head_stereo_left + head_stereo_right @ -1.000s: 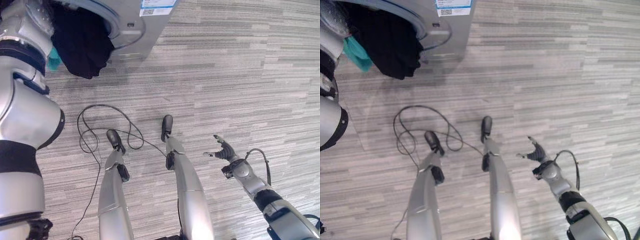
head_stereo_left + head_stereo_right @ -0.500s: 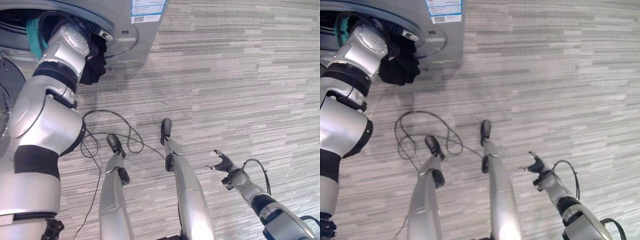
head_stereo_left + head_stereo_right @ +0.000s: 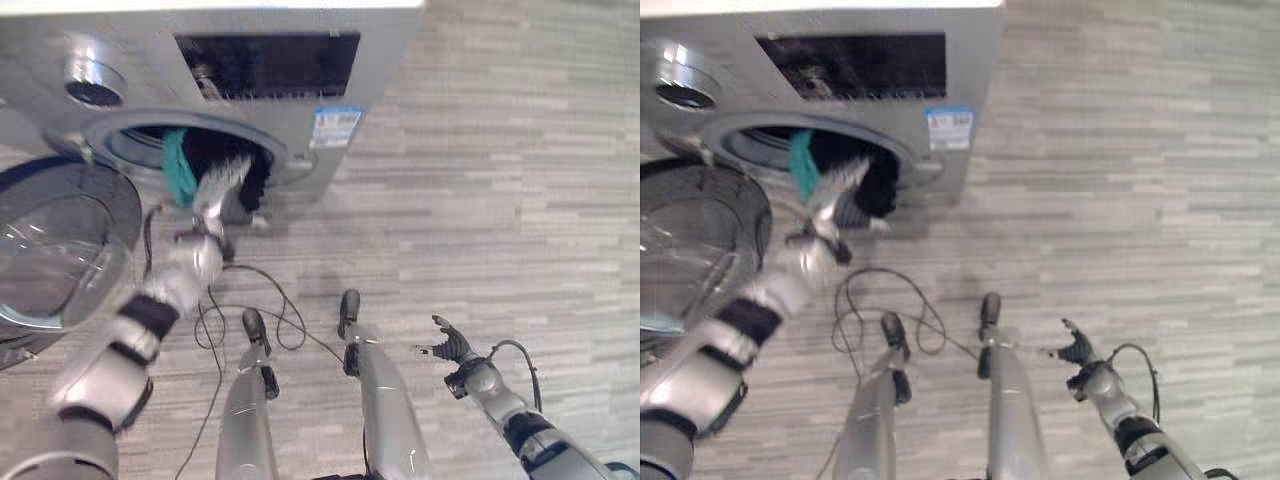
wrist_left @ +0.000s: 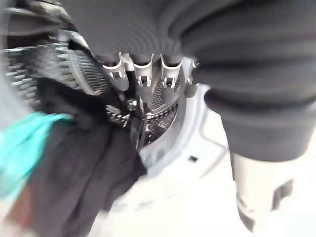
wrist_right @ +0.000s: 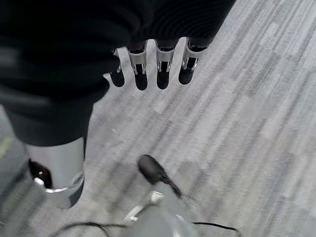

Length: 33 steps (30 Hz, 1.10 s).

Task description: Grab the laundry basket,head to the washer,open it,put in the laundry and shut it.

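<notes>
Left robot hand (image 3: 222, 187) empty beside dark laundry (image 3: 243, 176) hanging out of washer (image 3: 300, 90), fingers straight; right robot hand (image 3: 452, 345) relaxed, spread

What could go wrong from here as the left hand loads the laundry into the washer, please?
The black garment and teal cloth drape over the washer opening's lip, so they may slip to the floor or get trapped when the open door shuts. The left hand at the opening may snag cloth on withdrawal.
</notes>
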### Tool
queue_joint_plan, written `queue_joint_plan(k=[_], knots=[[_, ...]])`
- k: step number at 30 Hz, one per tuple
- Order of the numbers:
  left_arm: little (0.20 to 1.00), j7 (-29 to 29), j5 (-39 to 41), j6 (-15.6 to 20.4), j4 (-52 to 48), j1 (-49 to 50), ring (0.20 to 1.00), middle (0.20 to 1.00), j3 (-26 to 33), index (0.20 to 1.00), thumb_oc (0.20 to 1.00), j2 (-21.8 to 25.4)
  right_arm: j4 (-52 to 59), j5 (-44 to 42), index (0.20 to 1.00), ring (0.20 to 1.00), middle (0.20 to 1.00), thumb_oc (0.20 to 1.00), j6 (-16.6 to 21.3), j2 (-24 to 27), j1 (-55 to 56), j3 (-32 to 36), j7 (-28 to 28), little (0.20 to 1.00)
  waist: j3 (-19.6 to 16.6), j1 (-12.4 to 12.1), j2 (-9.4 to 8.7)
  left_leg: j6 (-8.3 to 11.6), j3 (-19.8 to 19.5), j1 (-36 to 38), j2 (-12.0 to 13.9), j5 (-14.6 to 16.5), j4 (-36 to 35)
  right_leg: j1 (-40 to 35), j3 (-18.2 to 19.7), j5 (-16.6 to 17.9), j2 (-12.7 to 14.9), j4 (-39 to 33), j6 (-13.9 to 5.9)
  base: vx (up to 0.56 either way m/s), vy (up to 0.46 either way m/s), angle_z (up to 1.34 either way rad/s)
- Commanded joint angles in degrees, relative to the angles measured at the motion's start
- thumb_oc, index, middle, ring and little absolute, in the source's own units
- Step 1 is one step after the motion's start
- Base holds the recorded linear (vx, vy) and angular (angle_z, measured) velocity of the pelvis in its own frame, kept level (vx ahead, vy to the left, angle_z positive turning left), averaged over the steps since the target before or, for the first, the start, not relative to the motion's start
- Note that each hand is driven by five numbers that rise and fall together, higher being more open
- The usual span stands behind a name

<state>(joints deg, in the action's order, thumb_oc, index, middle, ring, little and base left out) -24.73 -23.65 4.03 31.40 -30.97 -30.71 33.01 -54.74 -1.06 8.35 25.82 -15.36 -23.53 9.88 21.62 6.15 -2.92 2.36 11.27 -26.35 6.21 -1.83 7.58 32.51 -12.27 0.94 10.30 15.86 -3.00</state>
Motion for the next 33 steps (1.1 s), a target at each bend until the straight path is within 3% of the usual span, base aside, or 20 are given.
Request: queue_joint_plan(k=[1, 2, 5, 7, 9, 11, 12, 16, 21, 25, 26, 27, 28, 29, 31, 33], knots=[[1.0, 2.64, 0.72, 4.62, 2.38, 3.47, 1.0, 1.0, 0.37, 1.0, 1.0, -5.09, -2.94, 2.21, 1.0, 1.0, 1.0, 1.0, -1.29, 0.51, 4.62, 0.65, 0.44, 1.0, -4.44, 0.32, 0.56, 0.1, -5.37, 1.86, 0.08, 7.38, 3.64, -5.61, 1.73, -2.93, -0.67, -1.16, -3.39, 0.01, 0.086, 0.09], [1.0, 3.88, 1.92, 5.15, 3.53, 6.93, 1.0, 1.0, 0.34, 1.0, 1.0, -6.87, -4.05, 2.37, 1.0, 1.0, 1.0, 1.0, -1.57, -0.13, 4.77, 0.89, 0.35, 1.0, -4.7, 0.04, 0.45, -0.34, -4.74, 2.88, -0.15, 5.73, 3.22, -6.93, 0.98, -1.49, -0.21, -1.85, -2.91, 0.02, 0.085, 0.1], [1.0, 8.01, 4.35, 5.86, 11.45, 13.77, 1.0, 1.0, -1.83, 1.0, 1.0, -12.7, -8.14, 3.75, 1.0, 1.0, 1.0, 1.0, -2.52, -2.79, 4.36, -0.04, -0.08, 1.0, -6.45, -0.68, 0.99, -0.64, -5.23, 7.77, -0.53, 5.59, 1.41, -12.23, 1.04, -1.42, 0.02, -3.52, -3.21, 0.07, 0.09, 0.18], [1.0, 8.01, 4.35, 5.87, 11.46, 13.76, 1.0, 1.0, -1.83, 1.0, 1.0, -12.71, -8.15, 3.75, 1.0, 1.0, 1.0, 1.0, -2.52, -2.79, 4.36, -0.04, -0.08, 1.0, -6.4, -0.69, 0.99, -0.64, -5.22, 7.84, -0.53, 5.58, 1.38, -12.29, 1.04, -1.41, 0.01, -3.55, -3.21, 0.06, 0.033, 0.06], [1.0, 10.49, 8.43, 4.78, 26.14, 19.66, 1.0, 1.0, 0.21, 1.0, 1.0, -19.33, -11.09, 5.1, 1.0, 1.0, 1.0, 1.0, -3.59, -6.23, 4.87, -0.67, -0.84, 1.0, -9.41, -1.41, 1.01, -1.01, -5.49, 13.49, -0.95, 5.15, -1.83, -18.16, 1.04, -0.66, 0.31, -6.63, -3.99, 0.17, 0.079, -0.02], [1.0, 10.8, 9.41, 4.39, 30.16, 20.89, 1.0, 1.0, 1.46, 1.0, 1.0, -20.59, -11.81, 5.42, 1.0, 1.0, 1.0, 1.0, -3.87, -7.22, 5.17, -0.81, -1.18, 1.0, -10.14, -1.66, 0.87, -1.09, -5.3, 15.16, -1.12, 5.08, -2.71, -19.92, 1.12, -0.36, 0.19, -7.72, -4.27, 0.1, 0.04, -0.06], [1.0, 11.6, 12.3, 4.06, 36.57, 22.91, 1.0, 1.0, 5.72, 1.0, 1.0, -22.07, -13.14, 5.8, 1.0, 1.0, 1.0, 1.0, -4.12, -8.79, 5.61, -0.49, -2.18, 1.0, -11.67, -2.66, 0.54, -1.16, -5.29, 17.99, -1.51, 4.96, -4.39, -22.7, 1.13, 0.23, 0.3, -9.61, -4.78, 0.11, 0.015, -0.08], [1.0, 14.07, 15.45, 3.39, 43.32, 28.22, 1.0, 1.0, 12.86, 1.0, 1.0, -21.11, -12.9, 4.14, 1.0, 1.0, 1.0, 1.0, -4.65, -10.5, 6.23, 0.13, -6.18, 1.0, -15.34, -5.03, -0.11, -1.19, -4.73, 23.41, -2.41, 5.38, -7.54, -28.31, 0.46, 1.17, 1.18, -13.6, -6.06, 0.15, 0.017, 0.0], [1.0, 14.41, 13.8, 3.58, 44.25, 30.29, 1.0, 1.0, 15.5, 1.0, 1.0, -18.83, -10.5, 4.56, 1.0, 1.0, 1.0, 1.0, -3.34, -9.52, 9.53, 2.31, -6.75, 1.0, -16.75, -5.92, -0.87, -2.13, -4.93, 25.17, -4.23, 7.07, -6.7, -30.94, 0.01, 1.51, 3.05, -13.83, -7.07, 0.07, 0.071, 0.0], [1.0, 14.59, 12.87, 3.55, 43.86, 31.3, 1.0, 1.0, 15.57, 1.0, 1.0, -18.26, -9.74, 3.29, 1.0, 1.0, 1.0, 1.0, -3.29, -9.19, 9.47, 4.07, -6.99, 1.0, -17.86, -6.94, -0.73, -4.15, -5.58, 26.54, -6.95, 9.28, -5.23, -31.23, -0.01, 1.95, 5.92, -10.84, -8.35, 0.07, 0.185, 0.13], [1.0, 14.82, 12.78, 3.76, 42.73, 31.38, 1.0, 1.0, 15.05, 1.0, 1.0, -17.98, -8.83, 2.75, 1.0, 1.0, 1.0, 1.0, -3.32, -8.75, 9.31, 4.29, -6.98, 1.0, -17.67, -7.08, -0.24, -5.49, -6.77, 27.45, -8.18, 9.63, -5.04, -29.9, 1.11, 1.63, 6.54, -4.37, -7.49, 0.01, 0.152, 0.19], [1.0, 14.82, 12.78, 3.75, 42.72, 31.35, 1.0, 1.0, 15.06, 1.0, 1.0, -17.97, -8.82, 2.75, 1.0, 1.0, 1.0, 1.0, -3.33, -8.76, 9.28, 4.3, -6.98, 1.0, -17.83, -7.07, -0.3, -5.51, -6.75, 27.2, -8.23, 9.45, -5.07, -29.67, 1.12, 1.78, 6.58, -4.45, -7.48, 0.03, 0.237, 0.22], [1.0, 14.9, 12.51, 3.76, 42.11, 31.23, 1.0, 1.0, 14.35, 1.0, 1.0, -17.86, -8.14, 2.37, 1.0, 1.0, 1.0, 1.0, -3.32, -8.49, 8.98, 4.19, -6.96, 1.0, -17.44, -6.75, 0.04, -6.42, -7.72, 27.26, -9.09, 9.49, -4.62, -28.01, 3.2, 3.34, 6.45, 0.35, -6.97, 0.06, 0.208, 0.14], [1.0, 14.94, 11.63, 3.89, 41.07, 31.02, 1.0, 1.0, 13.31, 1.0, 1.0, -17.47, -6.83, 2.02, 1.0, 1.0, 1.0, 1.0, -3.2, -8.06, 8.69, 3.67, -6.85, 1.0, -16.29, -6.38, 0.94, -7.38, -9.81, 28.37, -9.72, 9.62, -4.42, -25.6, 6.32, 2.52, 4.87, 6.92, -5.77, 0.09, 0.239, 0.29], [1.0, 14.93, 10.68, 4.05, 40.63, 30.63, 1.0, 1.0, 12.11, 1.0, 1.0, -17.35, -6.94, 1.76, 1.0, 1.0, 1.0, 1.0, -3.05, -8.06, 7.92, 3.28, -6.63, 1.0, -16.01, -6.14, 1.49, -7.74, -11.18, 28.72, -10.19, 9.72, -4.45, -23.17, 7.54, 2.6, 3.67, 8.56, -5.38, 0.09, 0.102, 0.58], [1.0, 14.93, 10.46, 4.02, 40.95, 29.9, 1.0, 1.0, 11.36, 1.0, 1.0, -17.55, -7.46, 1.27, 1.0, 1.0, 1.0, 1.0, -3.06, -7.92, 6.57, 3.16, -6.47, 1.0, -15.88, -5.68, 1.78, -7.35, -13.03, 29.25, -10.55, 9.85, -5.1, -21.2, 8.96, 1.05, 2.36, 4.15, -5.25, 0.11, -0.009, 0.65]])
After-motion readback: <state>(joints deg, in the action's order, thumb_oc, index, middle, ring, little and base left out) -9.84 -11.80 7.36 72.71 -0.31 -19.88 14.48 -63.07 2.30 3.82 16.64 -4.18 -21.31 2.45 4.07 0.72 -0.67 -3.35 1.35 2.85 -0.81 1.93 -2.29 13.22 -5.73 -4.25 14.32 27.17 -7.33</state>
